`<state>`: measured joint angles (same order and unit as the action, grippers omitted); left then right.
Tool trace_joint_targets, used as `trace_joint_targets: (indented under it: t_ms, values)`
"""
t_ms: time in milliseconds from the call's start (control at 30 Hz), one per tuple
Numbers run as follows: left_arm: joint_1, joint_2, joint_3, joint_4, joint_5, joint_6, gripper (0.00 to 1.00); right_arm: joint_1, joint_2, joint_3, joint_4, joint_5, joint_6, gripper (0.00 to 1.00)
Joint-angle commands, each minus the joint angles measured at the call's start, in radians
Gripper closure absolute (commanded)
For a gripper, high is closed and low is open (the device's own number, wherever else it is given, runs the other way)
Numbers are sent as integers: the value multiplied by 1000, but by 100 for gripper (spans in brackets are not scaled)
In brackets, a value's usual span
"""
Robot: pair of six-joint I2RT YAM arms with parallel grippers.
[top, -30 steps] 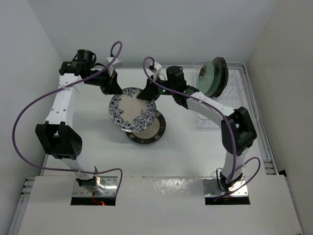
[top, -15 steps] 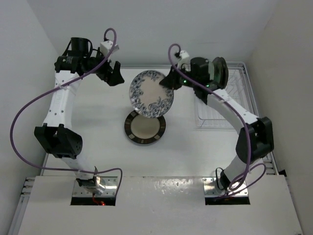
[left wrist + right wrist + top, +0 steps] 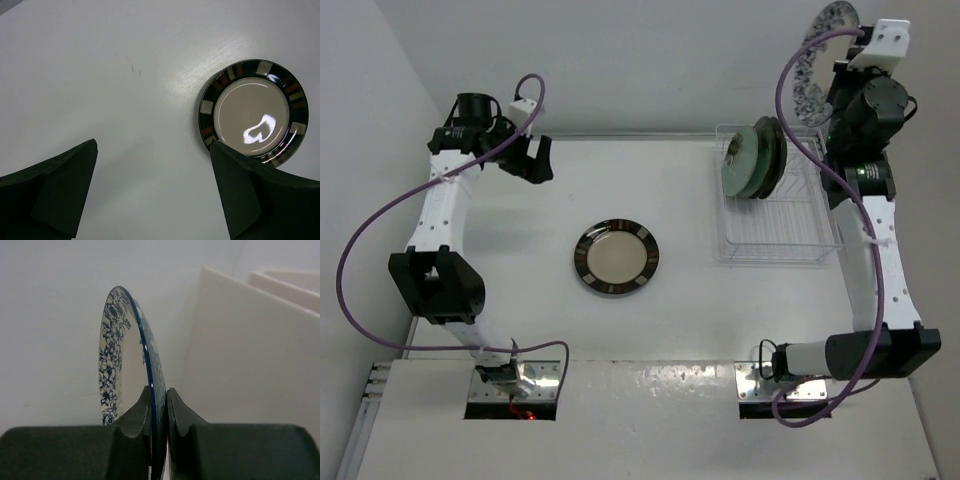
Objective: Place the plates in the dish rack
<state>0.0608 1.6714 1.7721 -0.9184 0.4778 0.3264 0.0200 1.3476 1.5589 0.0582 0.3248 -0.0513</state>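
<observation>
Top external view, from the arm bases outward: the brown-rimmed plate (image 3: 616, 258) lies flat near the middle of the desk (image 3: 520, 290), alone, with neither arm touching it. To its right, by the right edge of the desk, stands the rack (image 3: 775, 240). Its near half holds nothing. At its far end plates stand on edge close together: the green plates (image 3: 744, 162) on the left and a dark-rimmed plate (image 3: 776, 148) to their right.

Farther back on the left, the left tool (image 3: 534, 160) hangs over the far left part of the desk, well apart from the brown-rimmed plate. The left wrist view shows the left tool (image 3: 152, 147) spread wide with only bare desk between its fingers. The brown-rimmed plate (image 3: 254, 114) lies beyond the right finger, face up.

Farthest back, the right arm reaches up tall at the far right corner. The right tool (image 3: 842, 62) holds the floral plate (image 3: 817, 55) up against the back wall, past the rack's far right corner and clear of it. In the right wrist view the right tool (image 3: 157, 400) pinches the rim of the floral plate (image 3: 120, 365), one finger on each face, and the plate stands edge-on and nearly upright
</observation>
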Motion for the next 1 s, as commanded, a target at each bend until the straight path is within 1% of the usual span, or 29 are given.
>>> trace_joint_targets:
  t_ms: [0, 33, 133, 167, 233, 300, 433, 467, 600, 800, 967]
  values:
    - [2, -42, 3, 29, -2, -18, 0, -62, 63, 13, 178, 94, -127, 100]
    - [2, -33, -6, 29, -2, -18, 0, -68, 74, 10, 187, 100, -159, 100]
    - [2, -33, -17, 29, -2, -18, 0, -100, 123, -38, 242, 122, -185, 100]
    - [2, -33, -29, 29, 7, -18, 0, -104, 155, -55, 291, 128, -202, 100]
    - [2, -33, -43, 29, 7, -27, 0, -121, 174, -85, 313, 138, -205, 100]
    - [2, -42, -65, 29, 7, -27, 0, -132, 202, -117, 350, 132, -190, 100]
    - [2, -42, -75, 29, 7, -27, 0, -141, 231, -178, 368, 115, -127, 100]
    - [2, -42, -76, 29, 7, -27, 0, -150, 235, -187, 362, 80, -80, 100]
    - [2, -33, -76, 29, -2, -27, 0, -169, 269, -212, 354, 31, 5, 100]
    - [11, -24, -76, 29, -11, -27, 0, -164, 289, -234, 388, 33, 22, 100]
    - [11, -15, -76, 29, -21, -27, 0, -166, 269, -257, 433, 36, 18, 100]
